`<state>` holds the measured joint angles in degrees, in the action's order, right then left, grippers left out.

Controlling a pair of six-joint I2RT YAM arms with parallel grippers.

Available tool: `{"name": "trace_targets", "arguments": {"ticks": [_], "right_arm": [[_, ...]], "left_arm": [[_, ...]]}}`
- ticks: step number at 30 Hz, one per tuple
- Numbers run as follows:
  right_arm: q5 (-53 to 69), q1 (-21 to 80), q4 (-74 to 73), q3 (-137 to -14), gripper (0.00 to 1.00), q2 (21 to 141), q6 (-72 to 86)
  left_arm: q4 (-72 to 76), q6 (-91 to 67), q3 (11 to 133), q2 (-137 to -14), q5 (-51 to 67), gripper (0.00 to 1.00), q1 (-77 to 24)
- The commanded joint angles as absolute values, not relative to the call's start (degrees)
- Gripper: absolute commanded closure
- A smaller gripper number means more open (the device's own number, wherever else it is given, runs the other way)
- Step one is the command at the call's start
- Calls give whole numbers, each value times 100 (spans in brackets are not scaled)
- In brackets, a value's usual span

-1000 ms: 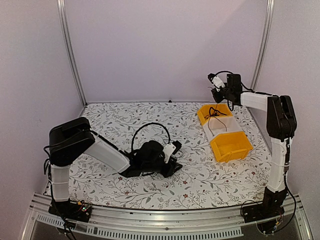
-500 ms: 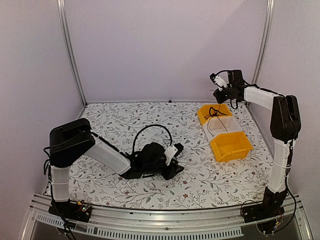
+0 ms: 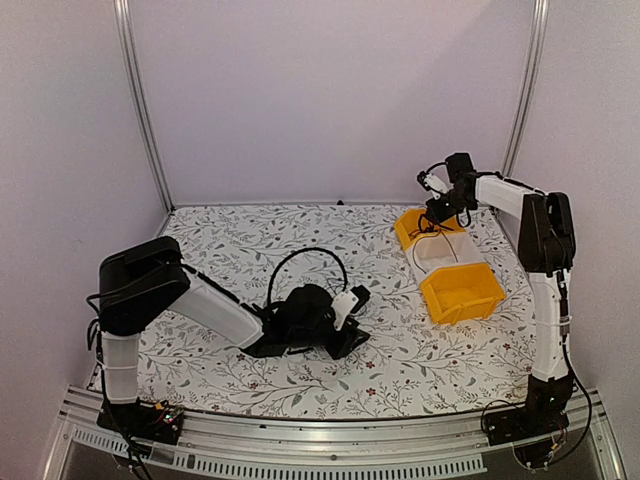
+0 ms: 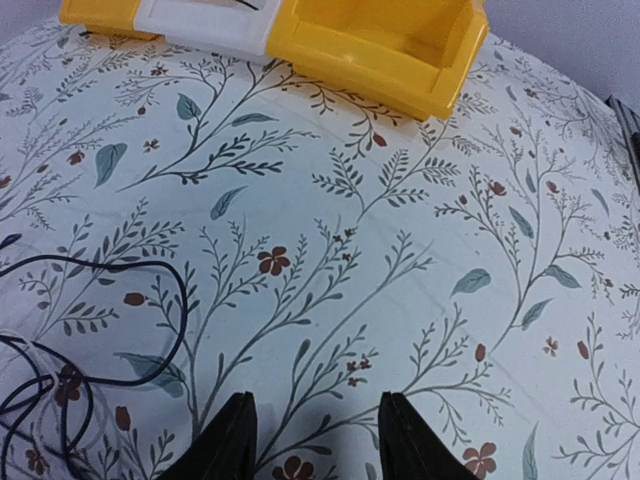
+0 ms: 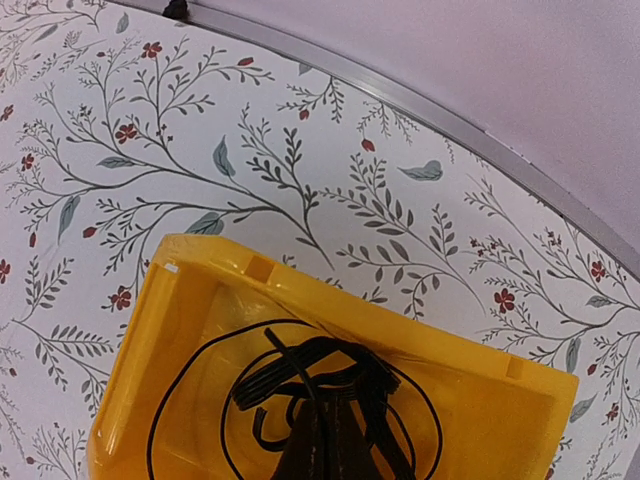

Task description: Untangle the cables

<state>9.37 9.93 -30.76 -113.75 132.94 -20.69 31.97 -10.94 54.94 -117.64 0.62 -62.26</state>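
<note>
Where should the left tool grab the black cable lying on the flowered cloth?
Probably at the rounded outer bend of the black cable, where one strand lies flat, clear of the crossed strands beside it. Bring the left tool down from above, jaws straddling the strand.

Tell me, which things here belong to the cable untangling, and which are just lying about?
Part of the job: black cable bundle in the far yellow bin; loose black cable on the table.
Just lying about: white bin; near yellow bin.
</note>
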Motion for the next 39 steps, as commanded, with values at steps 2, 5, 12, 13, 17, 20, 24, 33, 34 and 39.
{"name": "trace_targets", "arguments": {"ticks": [2, 5, 12, 13, 17, 20, 24, 33, 34, 39], "right_arm": [[1063, 980, -3538, -11488, 100, 13402, -1974], [1090, 984, -3685, -11480, 100, 13423, -2014], [1041, 955, -4024, -11819, 94, 13610, -2112], [1000, 951, -4081, -11903, 85, 13628, -2124], [923, 915, -4077, -11815, 66, 13325, -2109], [923, 892, -3983, -11510, 61, 12832, -2107], [991, 893, -3861, -11042, 55, 12215, -2097], [1547, 889, -2999, -9433, 44, 10939, -2114], [1512, 890, -2887, -9311, 43, 10891, -2139], [1471, 889, -2984, -9297, 47, 11040, -2245]], "left_arm": [[3116, -1019, 5649, -11690, 18, 59, -6320], [3104, -1009, 5672, -11705, 18, 59, -6320], [3045, -983, 5739, -11742, 26, 59, -6333], [3037, -978, 5739, -11734, 26, 59, -6329], [3033, -919, 5709, -11680, 18, 59, -6372], [3015, -889, 5719, -11677, 18, 59, -6381], [2974, -889, 5768, -11682, 43, 59, -6385], [3023, -946, 5714, -11495, -125, 59, -6385], [3006, -941, 5713, -11455, -165, 59, -6381], [2847, -771, 5856, -11205, -337, 57, -6381]]}}
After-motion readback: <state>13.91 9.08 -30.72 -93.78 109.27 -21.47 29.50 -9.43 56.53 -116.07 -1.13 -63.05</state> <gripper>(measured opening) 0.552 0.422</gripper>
